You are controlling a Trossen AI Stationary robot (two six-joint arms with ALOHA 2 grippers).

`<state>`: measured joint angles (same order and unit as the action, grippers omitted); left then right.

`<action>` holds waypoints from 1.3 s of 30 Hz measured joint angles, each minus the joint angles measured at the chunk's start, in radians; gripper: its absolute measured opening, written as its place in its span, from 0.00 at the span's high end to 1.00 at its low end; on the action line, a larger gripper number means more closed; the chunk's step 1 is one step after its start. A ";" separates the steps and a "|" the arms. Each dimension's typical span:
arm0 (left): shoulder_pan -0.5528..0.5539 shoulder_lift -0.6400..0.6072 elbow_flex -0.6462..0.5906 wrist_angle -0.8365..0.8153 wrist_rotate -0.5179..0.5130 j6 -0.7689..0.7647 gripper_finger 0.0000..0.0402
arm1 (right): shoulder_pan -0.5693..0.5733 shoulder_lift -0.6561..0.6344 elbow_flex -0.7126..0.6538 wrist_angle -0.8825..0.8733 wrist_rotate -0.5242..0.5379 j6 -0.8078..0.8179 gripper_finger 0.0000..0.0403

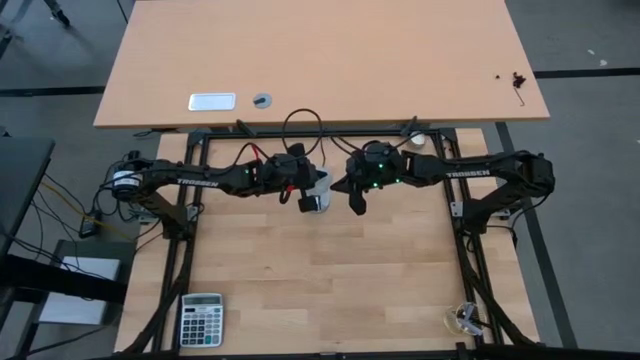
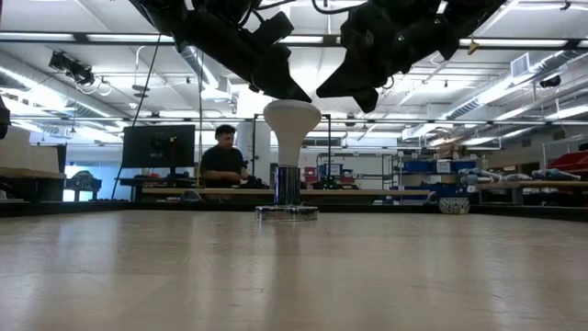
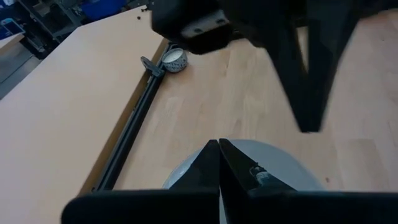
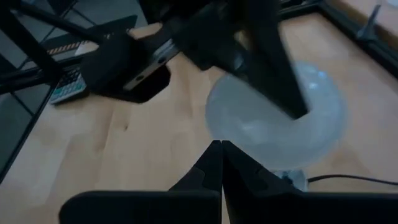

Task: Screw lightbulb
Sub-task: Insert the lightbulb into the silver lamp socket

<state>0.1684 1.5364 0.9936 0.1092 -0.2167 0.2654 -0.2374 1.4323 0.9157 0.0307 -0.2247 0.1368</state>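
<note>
1. Wooden table (image 1: 330, 290) is seen beneath both arms, a workshop room and a seated person (image 2: 223, 156) beyond.
2. Left gripper (image 1: 306, 203) and right gripper (image 1: 357, 205) are held just above the lightbulb (image 2: 291, 119), fingers fully closed, nothing gripped.
3. Lightbulb stands upright in its socket base (image 2: 287, 212) at table centre.
</note>
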 joint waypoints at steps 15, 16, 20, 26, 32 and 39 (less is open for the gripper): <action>0.000 -0.002 -0.001 0.021 -0.048 0.019 1.00 | -0.014 -0.009 0.000 0.006 0.003 -0.008 0.97; 0.000 -0.002 -0.001 0.023 -0.048 0.019 1.00 | -0.015 -0.009 0.000 0.007 0.004 -0.008 0.97; 0.000 -0.019 0.004 0.027 -0.048 0.019 1.00 | -0.015 -0.009 0.000 0.023 0.004 -0.009 0.97; 0.000 -0.082 0.008 0.018 -0.044 0.019 1.00 | -0.034 -0.010 0.000 0.045 0.005 -0.009 0.97; 0.000 -0.161 -0.007 -0.052 0.065 -0.016 1.00 | -0.041 -0.010 0.001 0.068 0.045 -0.013 0.97; -0.009 -0.221 -0.122 -0.032 0.137 -0.072 1.00 | -0.041 -0.010 0.056 0.019 0.069 -0.051 0.98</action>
<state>0.1596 1.3149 0.8717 0.0775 -0.0794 0.1934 -0.2784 1.4223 0.9713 0.0492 -0.1559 0.0856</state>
